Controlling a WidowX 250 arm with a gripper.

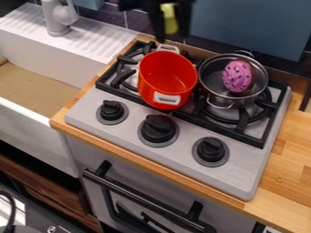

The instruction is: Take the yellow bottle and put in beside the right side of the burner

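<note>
I have the claw (171,31) closed around the yellow bottle (169,18), up at twelve o'clock, above the far edge of the gas stove (124,132). My step now, I judge, is the carry toward three o'clock. I want plenty of height past the red pot (167,75) and the steel pot (213,82), whose rim could clip the bottle's base. Then I'd lower it slowly, upright, onto the wooden tabletop (293,157), just beside the stove, before releasing.

We see the yellow bottle (169,19) held aloft, nearly upright, toward the rear of the flat, light-grey burner (242,175) with black grates.
</note>
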